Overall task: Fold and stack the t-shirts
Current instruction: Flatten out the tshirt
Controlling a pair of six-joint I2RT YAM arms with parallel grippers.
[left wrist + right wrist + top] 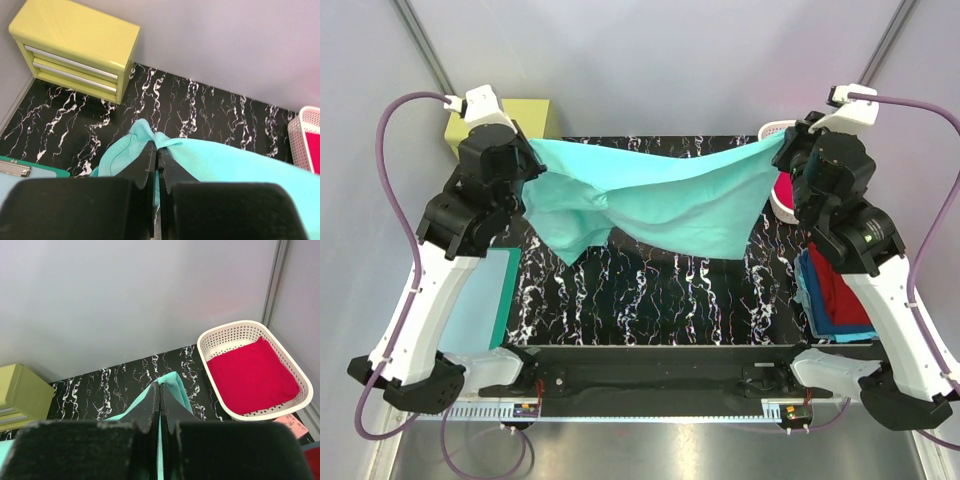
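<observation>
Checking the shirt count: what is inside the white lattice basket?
One crimson folded cloth lies flat in the white basket, covering most of its floor. Whether anything lies beneath it cannot be seen.

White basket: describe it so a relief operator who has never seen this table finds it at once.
Start at the black marbled table and go to its far right corner, beside the right arm. The white lattice basket sits there, holding a folded crimson t-shirt. The dark red and blue t-shirts nearby are stacked loose, with no container.
</observation>
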